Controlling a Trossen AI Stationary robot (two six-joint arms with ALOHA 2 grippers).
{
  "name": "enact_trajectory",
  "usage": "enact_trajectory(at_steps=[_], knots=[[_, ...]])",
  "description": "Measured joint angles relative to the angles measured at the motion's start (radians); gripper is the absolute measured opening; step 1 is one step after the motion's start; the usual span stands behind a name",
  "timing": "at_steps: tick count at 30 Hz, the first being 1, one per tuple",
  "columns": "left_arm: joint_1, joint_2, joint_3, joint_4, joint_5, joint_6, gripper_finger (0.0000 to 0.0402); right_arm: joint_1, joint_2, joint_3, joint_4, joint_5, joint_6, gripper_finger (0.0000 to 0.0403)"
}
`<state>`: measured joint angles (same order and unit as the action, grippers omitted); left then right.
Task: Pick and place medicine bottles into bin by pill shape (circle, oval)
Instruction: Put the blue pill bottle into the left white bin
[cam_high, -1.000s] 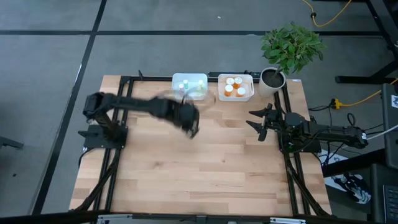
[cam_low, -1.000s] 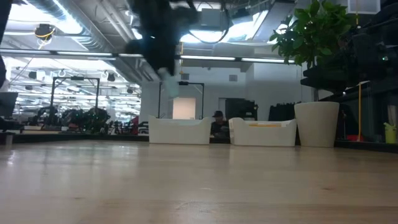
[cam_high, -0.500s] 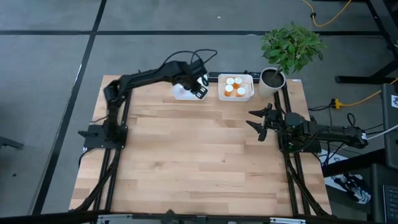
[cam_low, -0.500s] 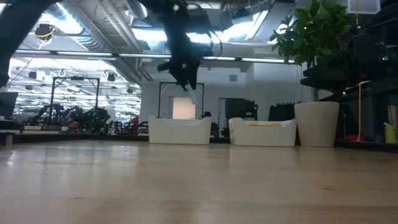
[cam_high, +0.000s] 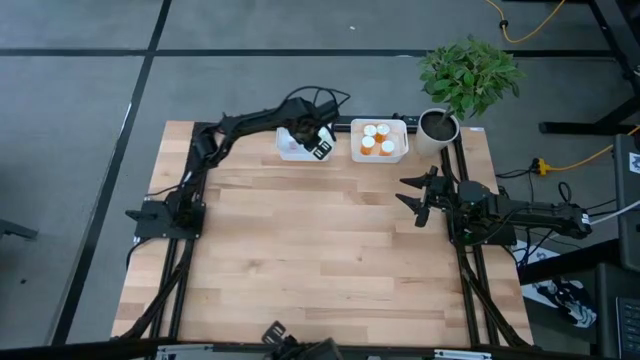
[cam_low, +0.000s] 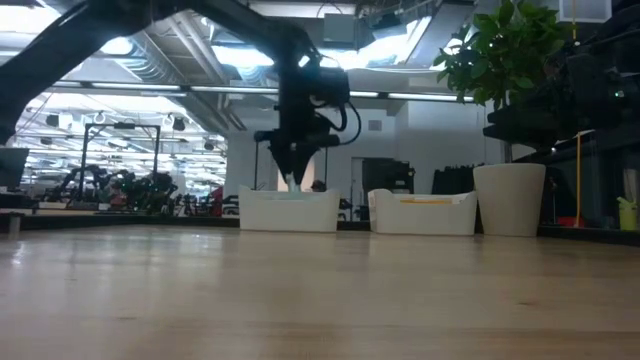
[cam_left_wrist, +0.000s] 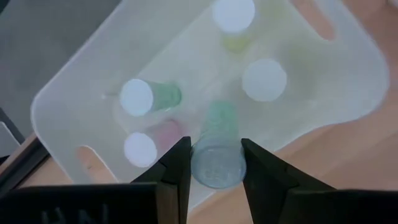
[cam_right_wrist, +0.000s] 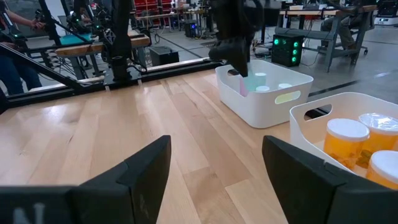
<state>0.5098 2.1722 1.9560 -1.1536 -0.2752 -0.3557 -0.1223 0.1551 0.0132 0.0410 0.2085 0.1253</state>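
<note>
Over the left bin (cam_high: 291, 150) at 12 o'clock, the left gripper (cam_left_wrist: 211, 163) has descended from mid-counter, jaws clamping a green vial (cam_left_wrist: 216, 149); release is due. Right gripper (cam_high: 418, 196) waits, jaws spread.

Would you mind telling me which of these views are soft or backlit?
Left wrist view: the vial between the left hand fingers and the bin below look soft. Low view: bright ceiling lights leave the arm and plant as silhouettes. Right wrist view: the left hand is blurred, orange bottles sharper.
</note>
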Motion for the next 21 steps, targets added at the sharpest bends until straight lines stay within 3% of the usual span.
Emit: enact_trajectory(at_steps=[21], knots=[[0.009,0.070,-0.001,-0.018,0.000,-0.003,0.0101,0.000,0.000,0.000,0.000,0.000,0.001,0.0255]])
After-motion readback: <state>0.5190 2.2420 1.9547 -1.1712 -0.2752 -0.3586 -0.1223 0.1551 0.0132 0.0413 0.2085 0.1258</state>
